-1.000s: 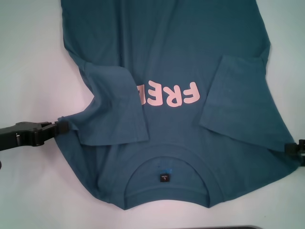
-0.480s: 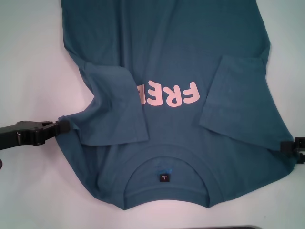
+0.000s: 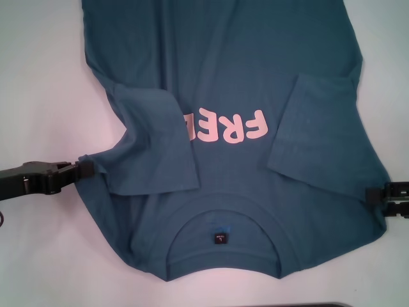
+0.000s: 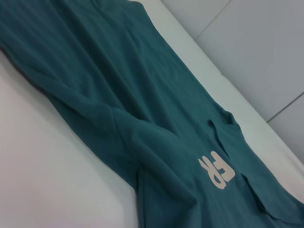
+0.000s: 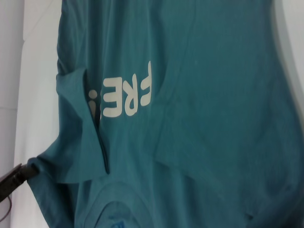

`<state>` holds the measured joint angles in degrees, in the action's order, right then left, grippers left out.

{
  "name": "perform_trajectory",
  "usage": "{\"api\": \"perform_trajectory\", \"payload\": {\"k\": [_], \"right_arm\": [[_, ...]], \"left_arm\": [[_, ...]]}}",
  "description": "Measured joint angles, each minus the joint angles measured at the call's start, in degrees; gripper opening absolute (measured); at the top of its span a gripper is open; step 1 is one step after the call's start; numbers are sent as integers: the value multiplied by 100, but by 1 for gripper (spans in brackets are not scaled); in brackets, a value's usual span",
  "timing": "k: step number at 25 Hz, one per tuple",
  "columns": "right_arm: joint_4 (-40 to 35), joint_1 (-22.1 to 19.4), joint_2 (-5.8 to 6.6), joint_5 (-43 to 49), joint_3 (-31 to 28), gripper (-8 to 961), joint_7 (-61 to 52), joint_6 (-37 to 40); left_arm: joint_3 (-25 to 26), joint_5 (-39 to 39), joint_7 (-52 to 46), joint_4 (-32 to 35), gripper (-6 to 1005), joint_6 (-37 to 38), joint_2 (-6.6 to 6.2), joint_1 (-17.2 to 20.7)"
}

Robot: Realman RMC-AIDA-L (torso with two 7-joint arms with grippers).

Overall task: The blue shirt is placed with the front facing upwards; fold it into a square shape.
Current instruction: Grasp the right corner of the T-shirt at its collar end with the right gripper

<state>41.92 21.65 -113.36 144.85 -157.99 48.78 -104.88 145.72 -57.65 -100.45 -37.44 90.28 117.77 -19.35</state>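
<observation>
The shirt (image 5: 199, 123) filled the view, one sleeve (image 5: 78, 128) folded over its lettering; the left gripper (image 5: 14, 179) touched its edge.

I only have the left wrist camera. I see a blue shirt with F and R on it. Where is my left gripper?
Observer: In the head view, the left gripper is at the left edge of the blue shirt, on the side near the collar.
Child: What comes after the R?
Observer: An E, then a bit of another letter. The sleeve on the robot's left is folded in over the rest.
Child: Where's the other gripper?
Observer: The right gripper is at the shirt's right edge, just past the other folded-in sleeve.
</observation>
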Motion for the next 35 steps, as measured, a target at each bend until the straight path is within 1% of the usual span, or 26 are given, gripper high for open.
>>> {"api": "perform_trajectory", "payload": {"k": [5, 13, 28, 35], "right_arm": [[0, -42, 13, 15, 73, 916, -55, 1], [50, -165, 91, 26, 68, 913, -146, -2], [48, -124, 79, 31, 104, 904, -187, 113], [51, -128, 94, 35, 105, 900, -193, 96]], "left_arm": [[0, 0, 0, 2, 4, -2, 0, -6], [0, -3, 1, 9, 3, -2, -9, -13], [0, -12, -14, 9, 3, -2, -12, -16], [0, -28, -17, 9, 4, -2, -18, -27]]}}
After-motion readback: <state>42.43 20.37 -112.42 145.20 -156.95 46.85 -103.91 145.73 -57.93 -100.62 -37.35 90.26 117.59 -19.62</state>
